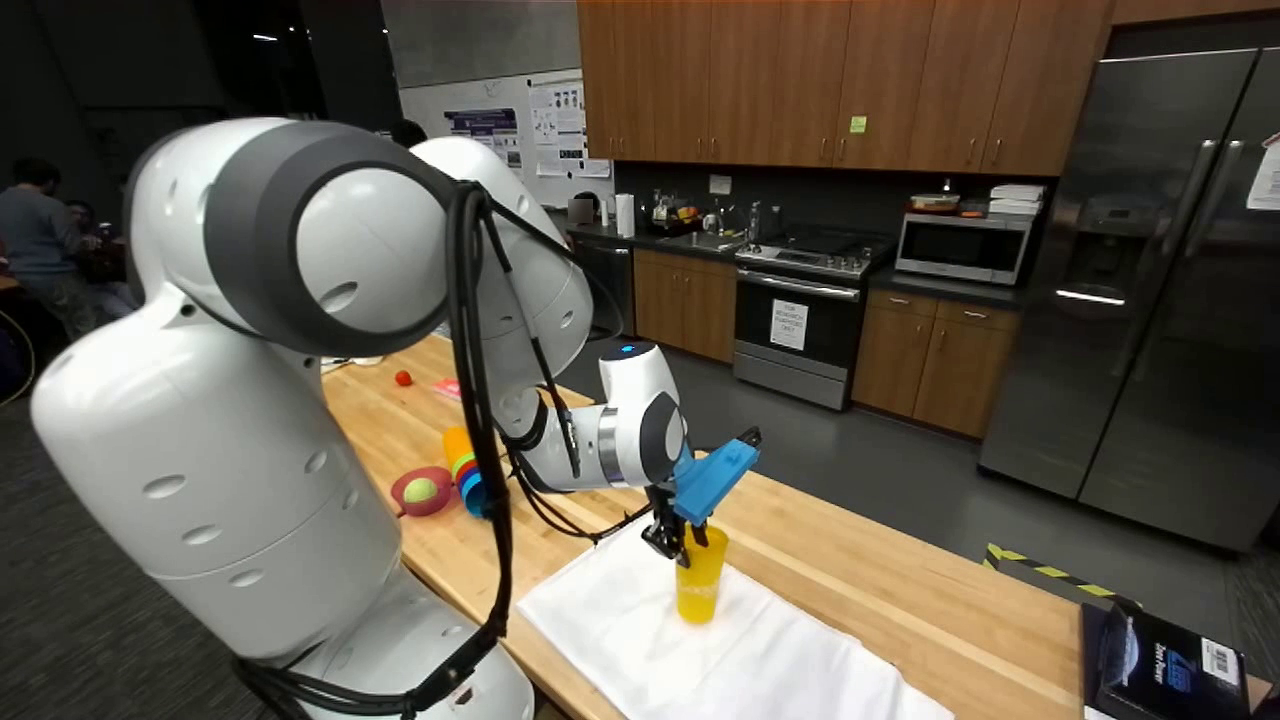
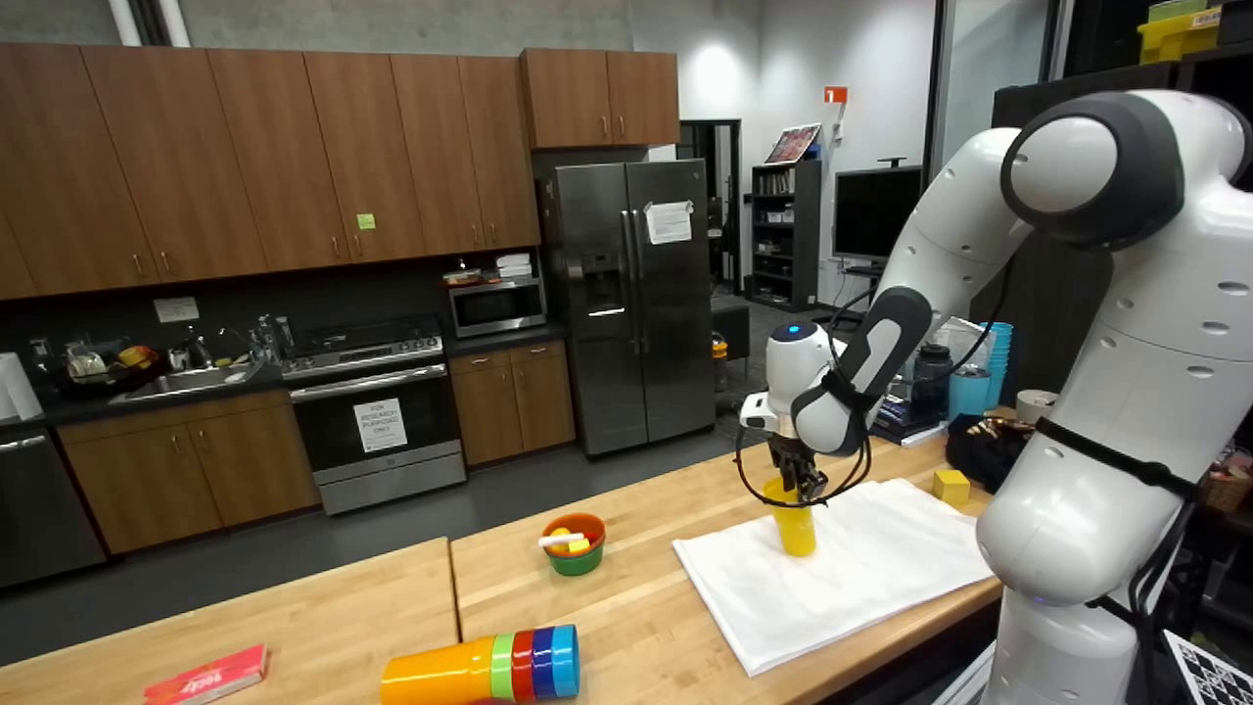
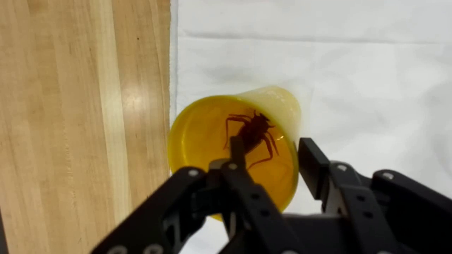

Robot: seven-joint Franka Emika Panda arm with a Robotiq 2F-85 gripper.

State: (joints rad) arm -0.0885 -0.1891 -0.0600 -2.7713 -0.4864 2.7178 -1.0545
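Observation:
A translucent yellow cup point(image 1: 699, 595) stands upright on the white cloth point(image 1: 770, 670), seen in both exterior views. In the wrist view I look down into the cup point(image 3: 197, 141), where a dark reddish insect figure point(image 3: 255, 132) shows. My gripper point(image 3: 271, 152) straddles the cup's rim with its jaws apart. The left finger overlaps the cup's mouth, and the right finger is outside, close against the wall; whether it touches I cannot tell. No firm pinch on the wall is visible. In an exterior view the gripper point(image 2: 805, 482) is at the cup's top.
Nested coloured cups point(image 2: 445, 676) lie on their side on the table. An orange-and-green bowl point(image 2: 578, 565) holds small items. A red bowl point(image 1: 425, 510) holds a tennis ball. A yellow block point(image 2: 951, 487) sits beside the cloth, and a black box point(image 1: 1170, 665) at the table's end.

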